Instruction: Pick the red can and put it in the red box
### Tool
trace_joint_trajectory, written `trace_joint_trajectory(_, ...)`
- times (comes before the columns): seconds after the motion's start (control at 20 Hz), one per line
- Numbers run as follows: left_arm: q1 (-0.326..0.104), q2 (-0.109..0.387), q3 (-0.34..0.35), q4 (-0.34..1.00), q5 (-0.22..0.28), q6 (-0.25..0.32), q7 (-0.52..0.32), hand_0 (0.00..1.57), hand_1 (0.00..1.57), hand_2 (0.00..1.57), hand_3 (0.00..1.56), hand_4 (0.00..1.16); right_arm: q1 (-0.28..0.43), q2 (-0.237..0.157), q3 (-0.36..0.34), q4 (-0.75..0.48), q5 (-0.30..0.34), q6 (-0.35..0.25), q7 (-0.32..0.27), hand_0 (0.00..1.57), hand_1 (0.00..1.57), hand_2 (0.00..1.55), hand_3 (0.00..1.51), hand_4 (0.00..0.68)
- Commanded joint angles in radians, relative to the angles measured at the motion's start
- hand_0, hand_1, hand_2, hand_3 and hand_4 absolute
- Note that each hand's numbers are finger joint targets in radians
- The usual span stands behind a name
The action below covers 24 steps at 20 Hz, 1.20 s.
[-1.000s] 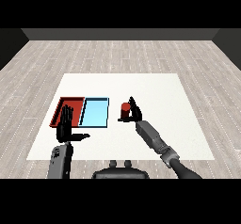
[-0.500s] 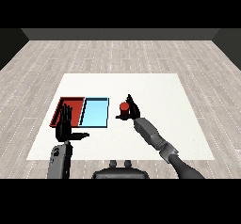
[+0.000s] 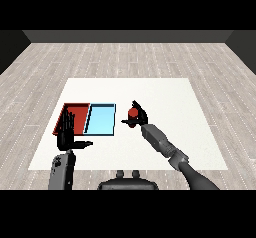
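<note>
Red can (image 3: 133, 113): likely light, stiff, slick; best taken round its side.
Right hand (image 3: 140, 116): fingers curled round can.
Left hand (image 3: 67, 133): fingers straight, apart, before red box (image 3: 76, 107).

Red can (image 3: 133, 113) in the black right hand (image 3: 140, 116); grey forearm (image 3: 161, 141) behind it. Black left hand (image 3: 67, 133) partly over the red tray (image 3: 76, 107); light blue tray (image 3: 101, 120) just beside. White counter (image 3: 165, 97), grey wood-plank floor (image 3: 125, 59).
</note>
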Motion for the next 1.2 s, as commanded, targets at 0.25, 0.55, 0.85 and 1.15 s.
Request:
trace_joint_trajectory(0.25, 0.019, 0.000, 0.007, 0.001, 0.003, -0.002, -0.008, 0.00, 0.00, 0.00, 0.00, 0.00, -0.059, 0.000, 0.134, 0.054, 0.022, -0.291, 0.167, 1.43, 1.43, 1.45, 1.41, 0.528)
trace_joint_trajectory(0.55, 0.011, -0.012, -0.017, 0.013, -0.033, 0.016, -0.015, 0.00, 0.00, 0.00, 0.00, 0.00, -0.082, 0.000, 0.160, 0.108, 0.025, -0.267, 0.207, 1.50, 1.50, 1.48, 1.42, 0.519)
trace_joint_trajectory(0.85, 0.013, 0.004, -0.001, 0.015, -0.015, -0.007, -0.029, 0.00, 0.00, 0.00, 0.00, 0.00, -0.055, 0.000, 0.171, 0.051, 0.011, -0.276, 0.117, 1.48, 1.48, 1.45, 1.38, 0.534)
trace_joint_trajectory(1.15, 0.032, -0.064, -0.082, -0.039, -0.069, 0.043, -0.003, 0.00, 0.00, 0.00, 0.00, 0.00, -0.087, 0.000, 0.138, 0.040, 0.025, -0.273, 0.054, 1.52, 1.52, 1.45, 1.39, 0.589)
